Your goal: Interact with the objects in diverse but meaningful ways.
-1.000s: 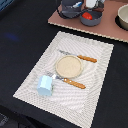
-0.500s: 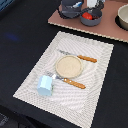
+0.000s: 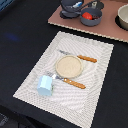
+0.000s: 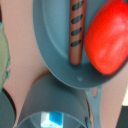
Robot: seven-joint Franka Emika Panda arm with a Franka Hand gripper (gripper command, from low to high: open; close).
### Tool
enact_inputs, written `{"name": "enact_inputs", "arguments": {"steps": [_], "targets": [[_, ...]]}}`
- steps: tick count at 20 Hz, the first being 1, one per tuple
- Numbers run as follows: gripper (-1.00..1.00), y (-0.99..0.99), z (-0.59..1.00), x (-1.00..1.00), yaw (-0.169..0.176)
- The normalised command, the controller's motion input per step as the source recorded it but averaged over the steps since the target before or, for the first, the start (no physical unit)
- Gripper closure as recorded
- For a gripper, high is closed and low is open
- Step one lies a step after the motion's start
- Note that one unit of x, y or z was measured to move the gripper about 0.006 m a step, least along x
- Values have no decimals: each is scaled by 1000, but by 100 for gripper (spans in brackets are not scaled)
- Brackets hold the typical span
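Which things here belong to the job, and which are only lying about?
Job: red tomato, brown sausage, grey saucepan, grey pot, light-blue cup, toy plate, orange-handled cutlery.
Lying about: striped placemat, brown board.

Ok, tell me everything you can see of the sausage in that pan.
The sausage is a slim brown toy stick with dark slanted grill marks along it and a rounded end, looking like smooth plastic. It lies flat inside the shallow grey pan, resting on its floor. The red tomato sits right beside it, close enough to seem touching. Its far end runs out of the wrist view. In the exterior view it is too small to make out.
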Motion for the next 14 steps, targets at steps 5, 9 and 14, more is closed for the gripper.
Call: {"name": "enact_inputs", "arguments": {"steps": [5, 9, 14], "targets": [[-100, -883, 174, 170, 0], [-100, -901, 9, 174, 0], [-100, -903, -12, 119, 0]]}}
